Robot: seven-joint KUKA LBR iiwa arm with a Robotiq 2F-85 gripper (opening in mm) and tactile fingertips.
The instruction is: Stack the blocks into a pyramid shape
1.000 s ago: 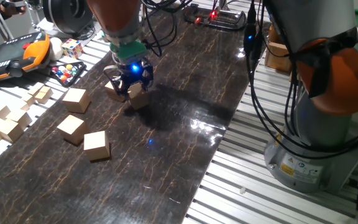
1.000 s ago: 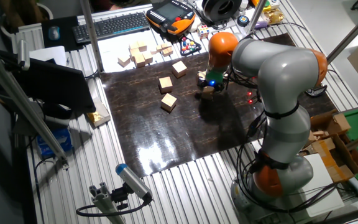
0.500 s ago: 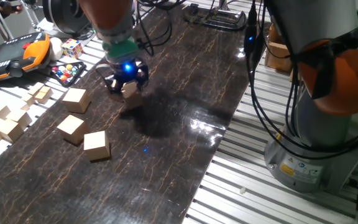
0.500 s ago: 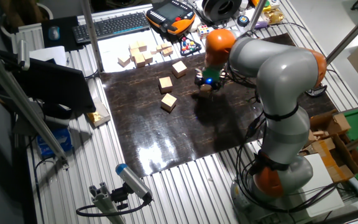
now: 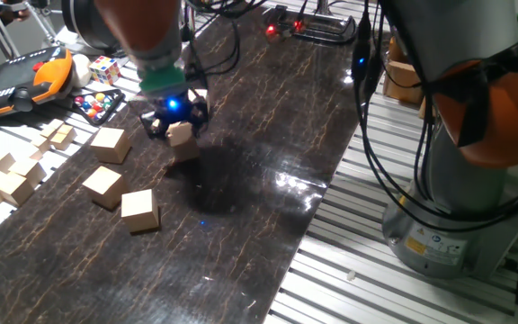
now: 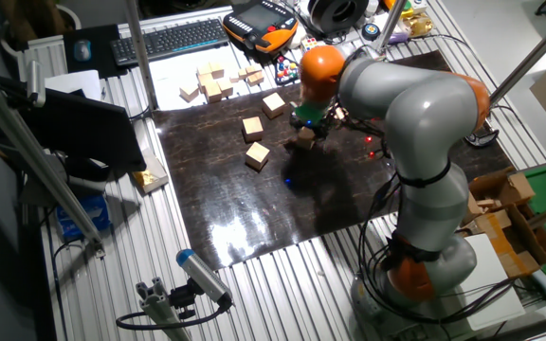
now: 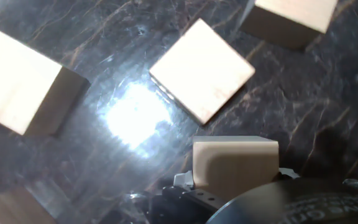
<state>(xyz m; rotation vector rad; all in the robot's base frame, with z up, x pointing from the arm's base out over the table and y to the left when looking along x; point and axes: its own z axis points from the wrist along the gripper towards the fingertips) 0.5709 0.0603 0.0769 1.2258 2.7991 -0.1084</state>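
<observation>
Tan wooden block (image 5: 181, 135) clamped in hand (image 5: 177, 131), lifted above dark table (image 5: 268, 162) | 4 loose blocks (image 5: 104, 185) nearby | risk: tilted grip skews placement, topples pyramid.

Five tan blocks (image 5: 111, 144) on the mat (one lifted), one puzzle cube (image 5: 104, 69).

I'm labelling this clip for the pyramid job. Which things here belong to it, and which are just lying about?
Belong to the job:
- held block in the gripper
- four loose blocks on the dark mat

Just lying about:
- pile of smaller wooden pieces
- multicoloured puzzle cube
- orange-and-black pendant
- keyboard
</observation>
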